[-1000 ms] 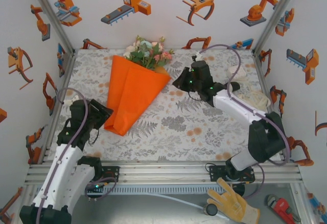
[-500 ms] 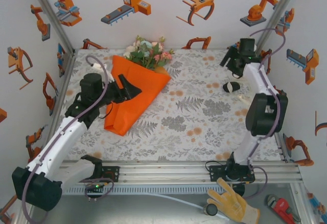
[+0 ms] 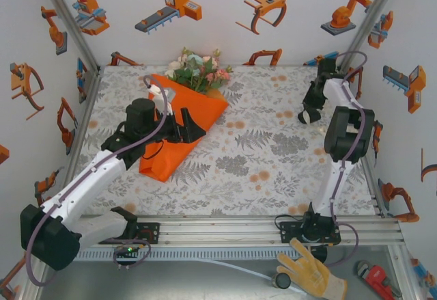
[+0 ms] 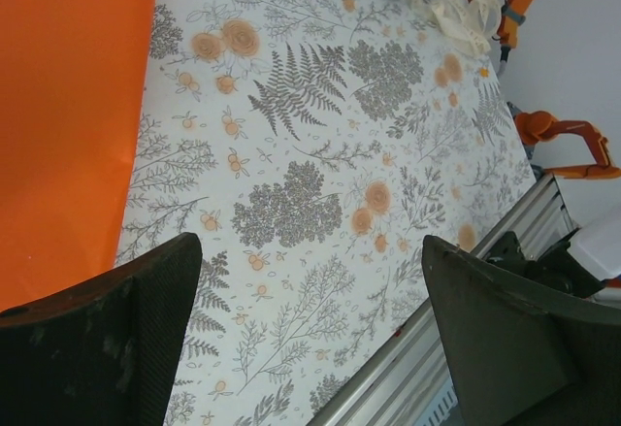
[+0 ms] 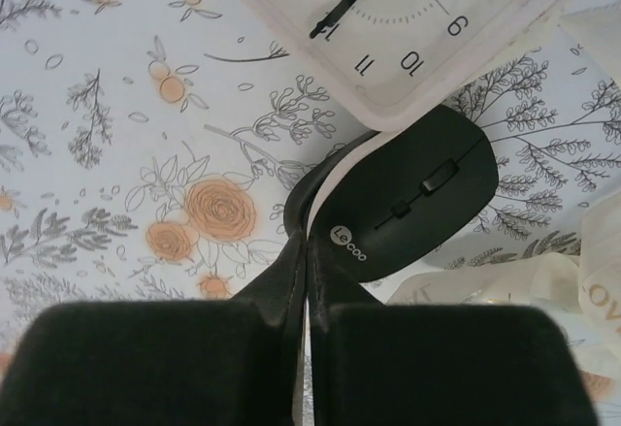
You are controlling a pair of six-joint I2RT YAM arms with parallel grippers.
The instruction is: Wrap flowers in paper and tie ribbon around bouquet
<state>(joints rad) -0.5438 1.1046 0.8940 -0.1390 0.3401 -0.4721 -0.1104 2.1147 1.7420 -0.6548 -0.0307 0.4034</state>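
The bouquet lies at the back left of the table as an orange paper (image 3: 171, 146) cone, with the pink, white and green flowers (image 3: 198, 71) sticking out of its far end. My left gripper (image 3: 191, 128) hovers over the cone's right side, open with nothing between its fingers. In the left wrist view that gripper (image 4: 310, 246) frames bare tablecloth, with the paper (image 4: 68, 106) to the left. My right gripper (image 3: 311, 112) is at the far right. Its fingers (image 5: 309, 251) are pressed shut against the left edge of a black mouse (image 5: 412, 193). The cream ribbon (image 5: 543, 285) lies just right of them.
A white square clock (image 5: 417, 18) lies just beyond the mouse (image 3: 308, 117). The ribbon (image 4: 461, 14) and mouse sit near the right wall. An aluminium rail (image 3: 225, 228) runs along the table's front edge. A yellow glove (image 3: 311, 273) lies on the near side of it.
My left arm swung from the cone's left edge up over it, its jaws opening. My right arm left the cone, moved to the far right, and its jaws shut beside the mouse.
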